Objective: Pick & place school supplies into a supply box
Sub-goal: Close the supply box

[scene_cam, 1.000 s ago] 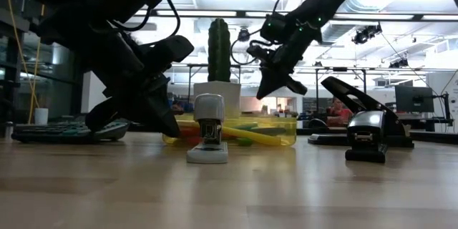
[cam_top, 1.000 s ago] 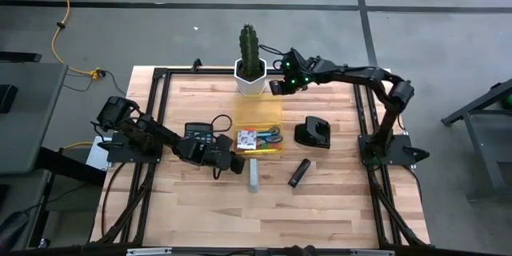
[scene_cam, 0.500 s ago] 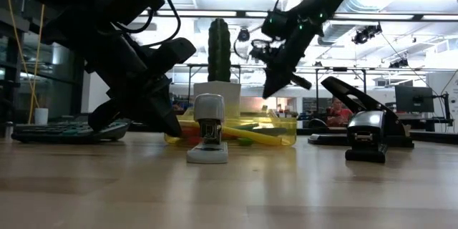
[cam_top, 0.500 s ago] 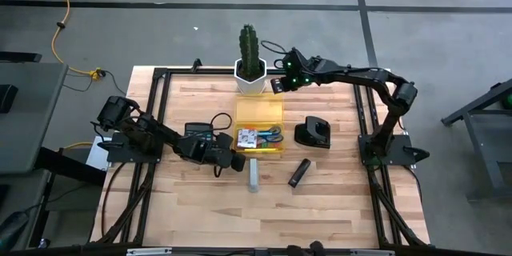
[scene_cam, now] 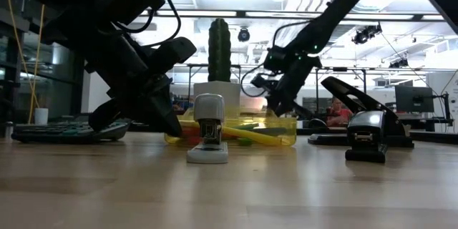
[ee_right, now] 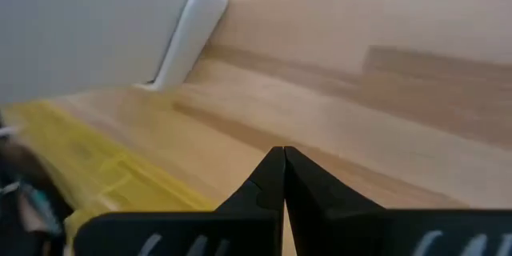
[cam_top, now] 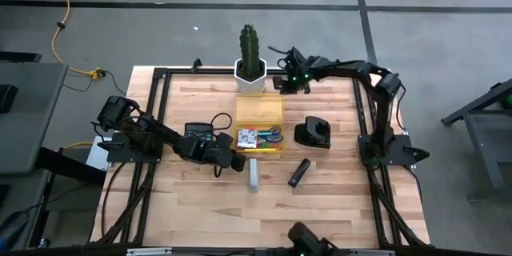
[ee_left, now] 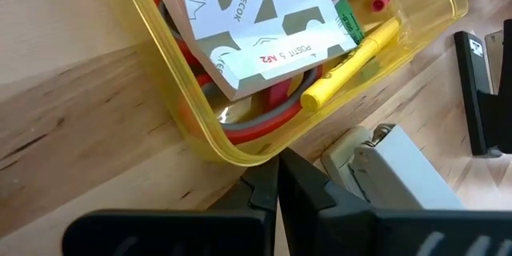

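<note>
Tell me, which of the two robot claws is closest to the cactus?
The right gripper, shut, beside the white pot of the cactus at the table's far edge. The left gripper, shut too, is down by the yellow supply box.

The place looked like a robotics lab inside a big open office or workshop hall. The wooden desk (cam_top: 264, 200) stood on a grey concrete floor (cam_top: 200, 16) with dark lines, and a black metal frame (cam_top: 156, 80) around the desk carried the two arms. At the upper left of the high view a yellow cable (cam_top: 60, 16) lay on the floor. In the low view, behind the desk, there were long ceiling lights (scene_cam: 215, 16), a monitor (scene_cam: 409, 99) at the right and other workstations.
</note>
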